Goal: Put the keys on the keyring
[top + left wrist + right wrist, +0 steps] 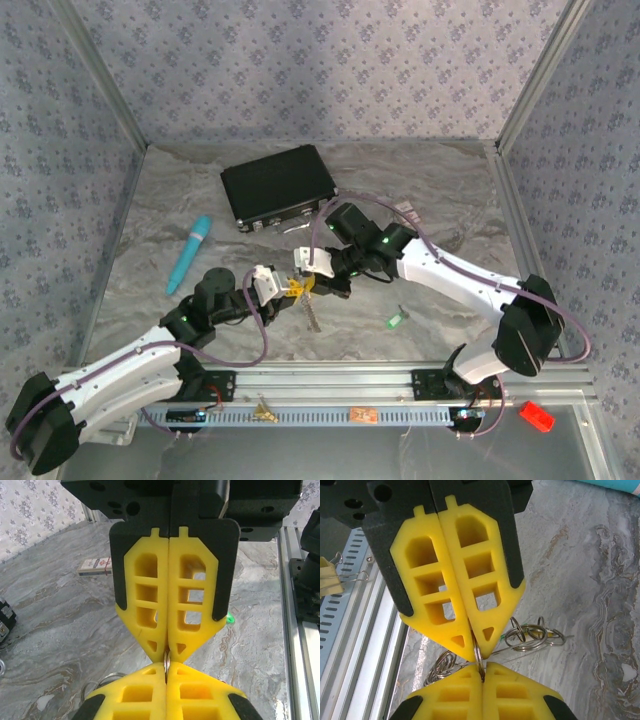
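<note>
Meeting tip-to-tip, left pincer (166, 670) and right pincer (482, 674) mostly hide keyring (478, 656) (seemingly pinched).

The left gripper (288, 291) and right gripper (313, 279) meet tip to tip, keyring (479, 658) between them, before the case (278, 187); the stick (190, 253) lies left, 1 key (395, 321) right.

I get bright, even light from above in my top view, with only soft, faint shadows under the arms (130, 365) on the desk (140, 270). Up close in the wrist view, my left hand (166, 667) looks a little soft.
</note>
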